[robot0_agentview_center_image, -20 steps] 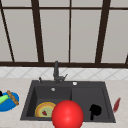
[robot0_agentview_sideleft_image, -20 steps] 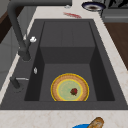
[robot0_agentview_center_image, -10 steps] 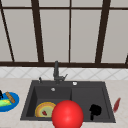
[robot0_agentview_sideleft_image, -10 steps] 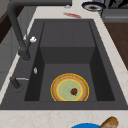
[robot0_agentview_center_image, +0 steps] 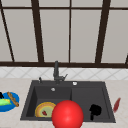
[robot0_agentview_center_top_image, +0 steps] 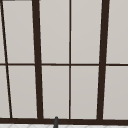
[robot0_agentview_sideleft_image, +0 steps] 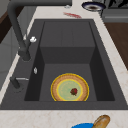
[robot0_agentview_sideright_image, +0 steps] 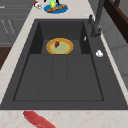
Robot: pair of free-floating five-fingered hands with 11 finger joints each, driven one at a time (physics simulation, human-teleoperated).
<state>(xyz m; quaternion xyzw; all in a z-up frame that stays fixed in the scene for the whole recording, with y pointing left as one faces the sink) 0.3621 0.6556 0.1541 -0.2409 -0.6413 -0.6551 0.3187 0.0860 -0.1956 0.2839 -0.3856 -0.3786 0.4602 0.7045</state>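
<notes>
The right hand (robot0_agentview_center_image: 95, 110) shows in the front view as a dark blob over the sink's (robot0_agentview_center_image: 105, 100) right half; whether its fingers are curled or straight cannot be told, nor whether it holds anything. A red ball (robot0_agentview_center_image: 67, 115) just left of it hides part of the plate (robot0_agentview_center_image: 43, 108) in the left basin. The left hand (robot0_agentview_center_image: 1, 95) is cut off at the frame edge by the blue dish (robot0_agentview_center_image: 7, 106)

Blue plate (robot0_agentview_center_image: 7, 106) farther left

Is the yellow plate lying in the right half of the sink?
No. In the front view the yellow plate lies on the floor of the sink's deeper left basin; the right half is the shallow drainer part.
</notes>
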